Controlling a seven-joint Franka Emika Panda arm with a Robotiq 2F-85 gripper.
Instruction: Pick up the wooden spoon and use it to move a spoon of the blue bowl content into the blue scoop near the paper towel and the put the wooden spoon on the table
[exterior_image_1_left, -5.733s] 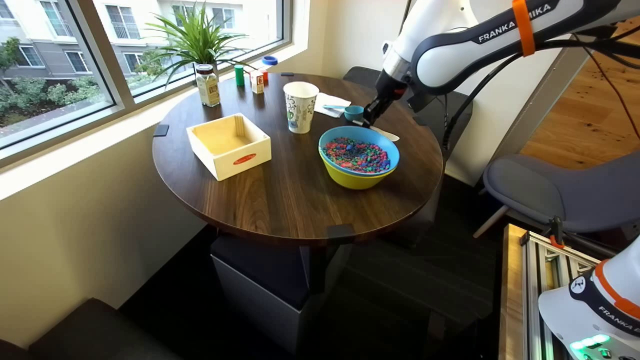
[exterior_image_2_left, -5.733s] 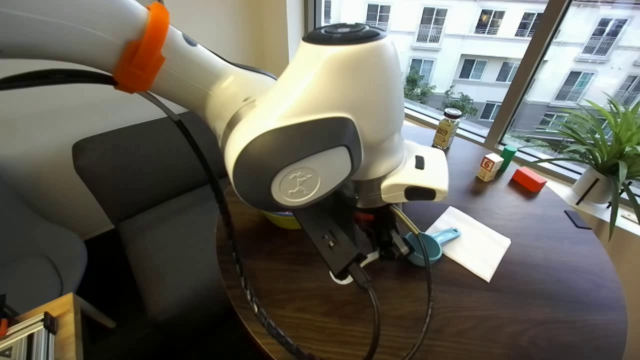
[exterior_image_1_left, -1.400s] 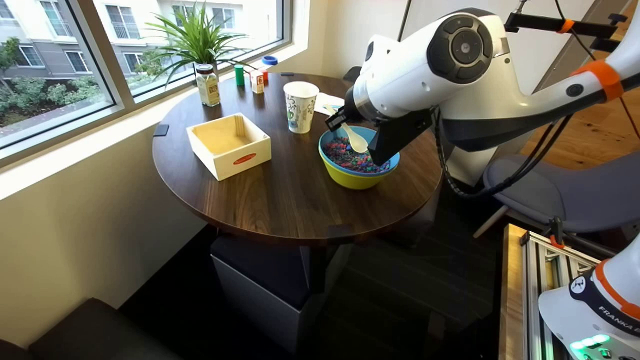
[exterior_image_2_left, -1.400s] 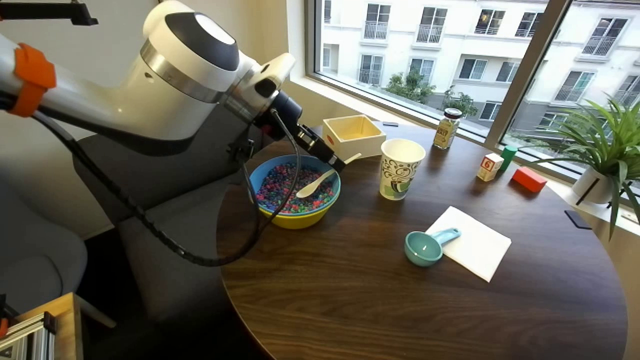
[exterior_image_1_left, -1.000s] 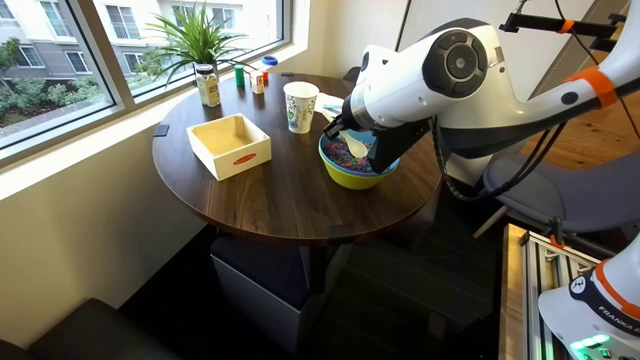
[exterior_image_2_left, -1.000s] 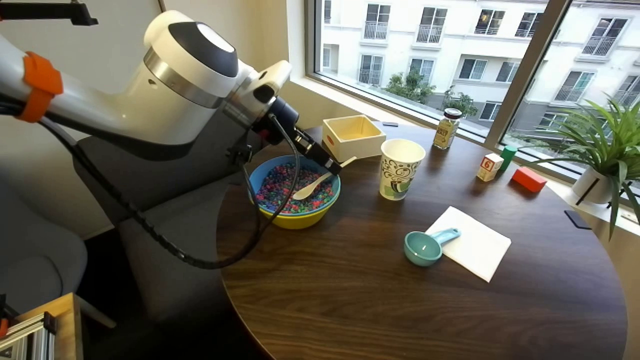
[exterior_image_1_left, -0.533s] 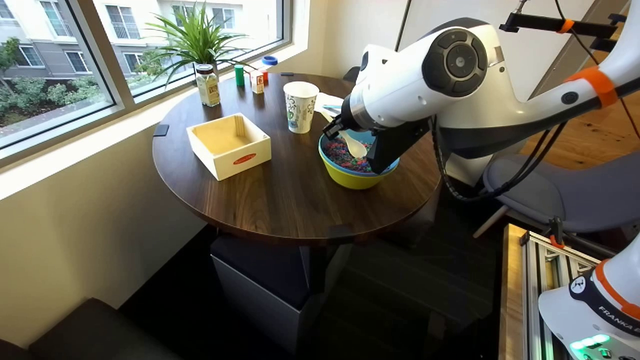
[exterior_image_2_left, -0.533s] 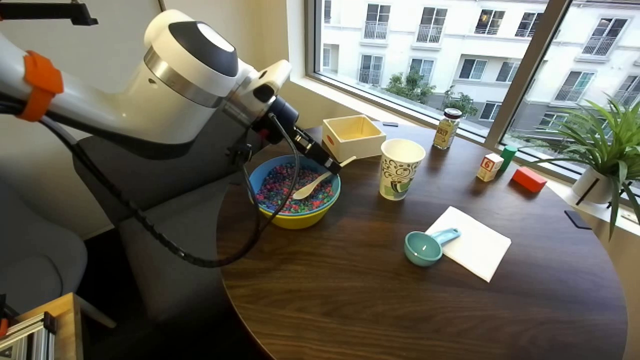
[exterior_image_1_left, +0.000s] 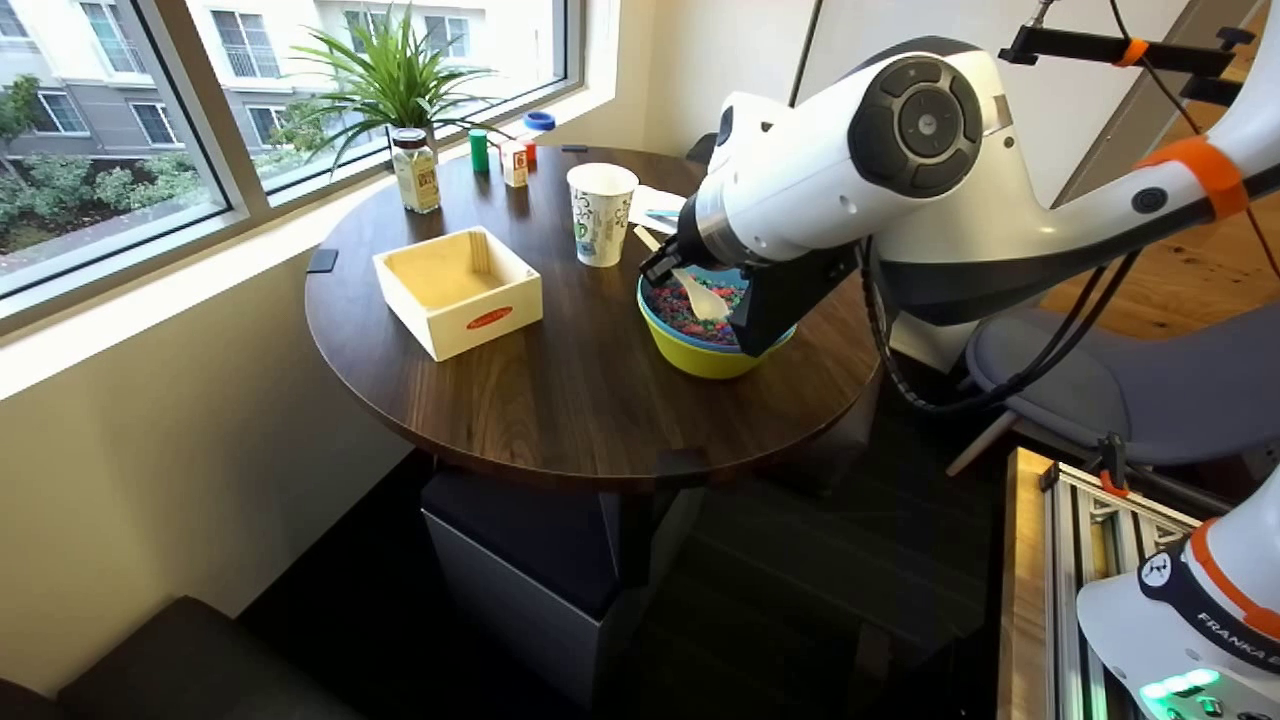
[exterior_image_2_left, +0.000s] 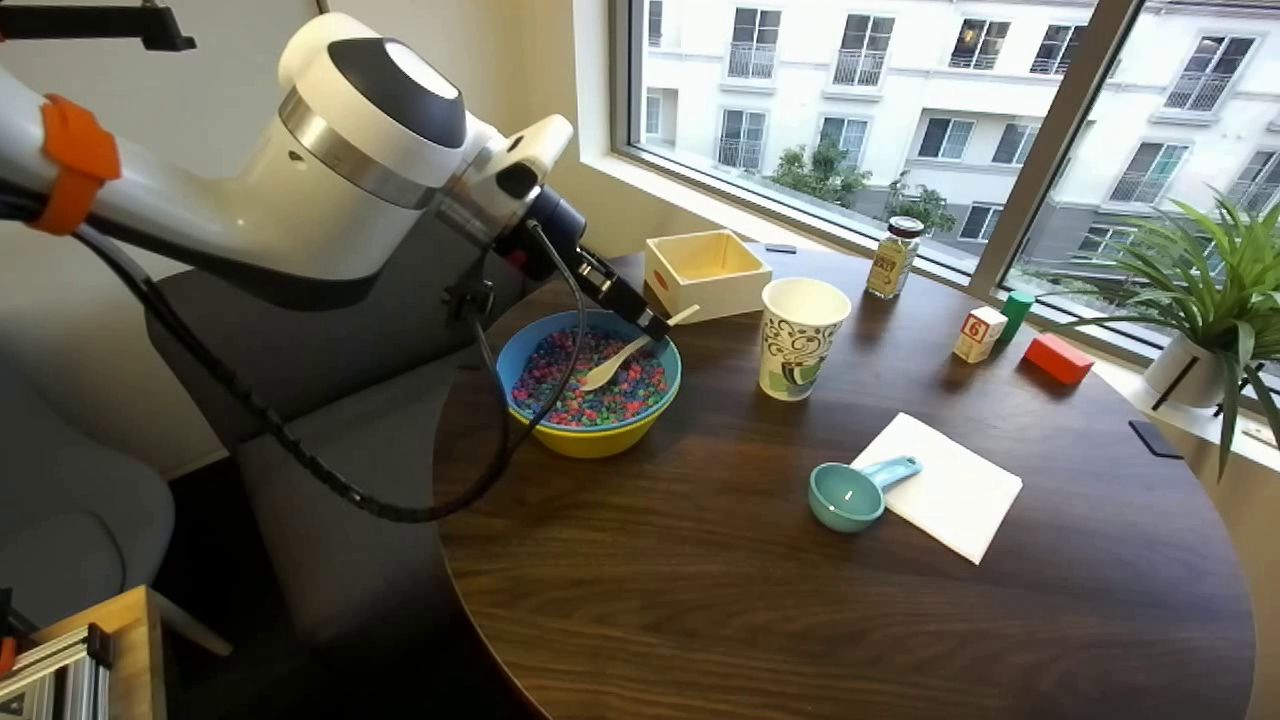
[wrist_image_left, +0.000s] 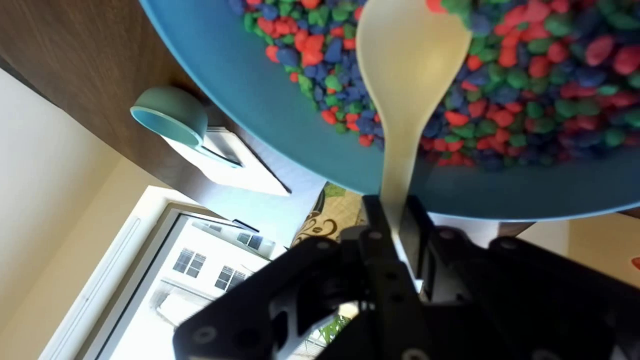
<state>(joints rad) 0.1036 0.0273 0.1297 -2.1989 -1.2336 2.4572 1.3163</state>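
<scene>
Arm (exterior_image_2_left: 335, 215) slanted down, gripper (wrist_image_left: 393, 202) pinching spoon (wrist_image_left: 404, 90) over blue bowl (wrist_image_left: 280, 125)

Robot base (exterior_image_1_left: 1190, 622), in an exterior view: "FRANKA E" read in white on a dark band; the line ran off the view's edge. In an exterior view, small block (exterior_image_2_left: 979, 335): one face bore a red "6"; glass jar (exterior_image_2_left: 892, 262): "SALT" made out on label, other lettering too small. Yellow box (exterior_image_1_left: 450, 325): red oval label, wording illegible.
</scene>
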